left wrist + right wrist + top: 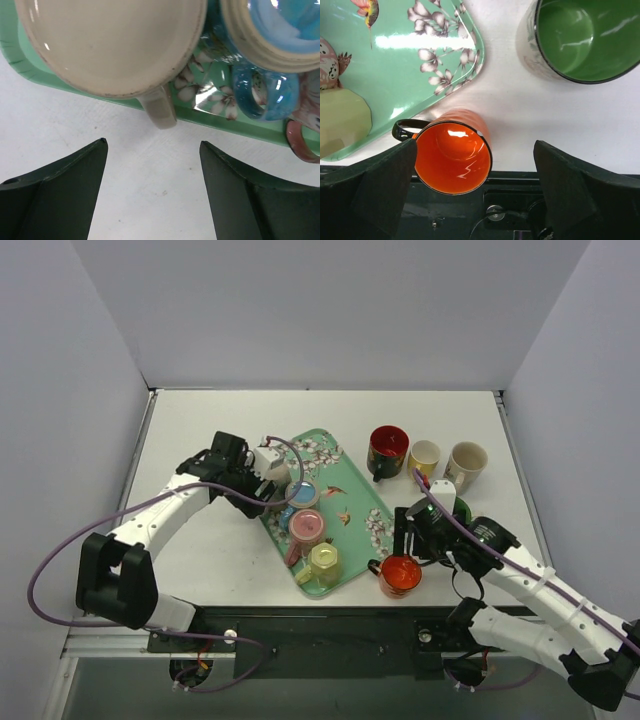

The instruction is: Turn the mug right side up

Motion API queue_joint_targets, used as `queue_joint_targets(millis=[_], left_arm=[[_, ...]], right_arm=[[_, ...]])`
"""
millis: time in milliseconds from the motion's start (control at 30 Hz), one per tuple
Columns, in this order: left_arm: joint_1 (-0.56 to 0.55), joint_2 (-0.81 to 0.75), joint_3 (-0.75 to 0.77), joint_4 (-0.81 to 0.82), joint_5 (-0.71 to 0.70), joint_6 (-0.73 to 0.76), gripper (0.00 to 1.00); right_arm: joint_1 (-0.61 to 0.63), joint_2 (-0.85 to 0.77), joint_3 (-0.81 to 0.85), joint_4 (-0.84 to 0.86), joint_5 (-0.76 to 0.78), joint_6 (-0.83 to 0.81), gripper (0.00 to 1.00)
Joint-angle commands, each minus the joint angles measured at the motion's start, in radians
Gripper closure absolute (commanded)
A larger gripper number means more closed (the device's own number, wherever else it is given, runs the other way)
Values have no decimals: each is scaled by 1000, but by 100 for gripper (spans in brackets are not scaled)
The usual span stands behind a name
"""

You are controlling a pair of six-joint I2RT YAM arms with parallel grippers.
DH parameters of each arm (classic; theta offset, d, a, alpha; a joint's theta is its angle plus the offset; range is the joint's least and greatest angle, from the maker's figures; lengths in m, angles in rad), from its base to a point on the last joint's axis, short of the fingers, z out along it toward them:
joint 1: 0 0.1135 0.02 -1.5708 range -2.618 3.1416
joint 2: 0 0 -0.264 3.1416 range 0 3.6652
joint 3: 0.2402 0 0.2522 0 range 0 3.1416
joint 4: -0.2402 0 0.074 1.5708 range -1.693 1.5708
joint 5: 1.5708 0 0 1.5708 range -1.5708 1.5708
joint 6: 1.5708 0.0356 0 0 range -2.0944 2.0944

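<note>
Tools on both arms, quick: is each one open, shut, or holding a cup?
Left tool: open, empty, facing the cream mug by its handle.
Right tool: open, gripping nothing; the orange mug stands upright below its fingertips.

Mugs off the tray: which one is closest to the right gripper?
The orange mug, upright beside the tray's corner, directly before the right gripper; the green-lined mug stands farther off.
</note>
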Motion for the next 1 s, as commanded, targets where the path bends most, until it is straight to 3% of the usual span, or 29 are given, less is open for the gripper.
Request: queue_joint_targets(millis=[0, 167, 367, 500, 567, 600, 633, 800, 967], left_arm=[[-1, 8, -26, 212, -101, -17, 18], [-1, 28, -83, 335, -98, -82, 36], [-1, 82, -103, 447, -123, -102, 39], [1, 97, -103, 485, -38, -96, 55], [1, 99, -103, 500, -18, -102, 70], [1, 99, -94, 499, -17, -108, 89], [3, 99, -87, 494, -14, -111, 100], [36, 71, 20, 399, 15, -183, 100], [142, 5, 164, 344, 241, -338, 100]], right_arm=[[8, -33, 32, -93, 84, -21, 4], [11, -40, 30, -92, 81, -30, 4], [11, -50, 24, -86, 87, -45, 3], [14, -59, 12, -81, 87, -48, 3], [14, -67, 4, -80, 90, -51, 3], [12, -73, 3, -80, 92, -55, 3], [14, -79, 3, -81, 90, -58, 3], [23, -99, 24, -78, 83, -100, 3], [87, -87, 113, 2, 101, -162, 3]])
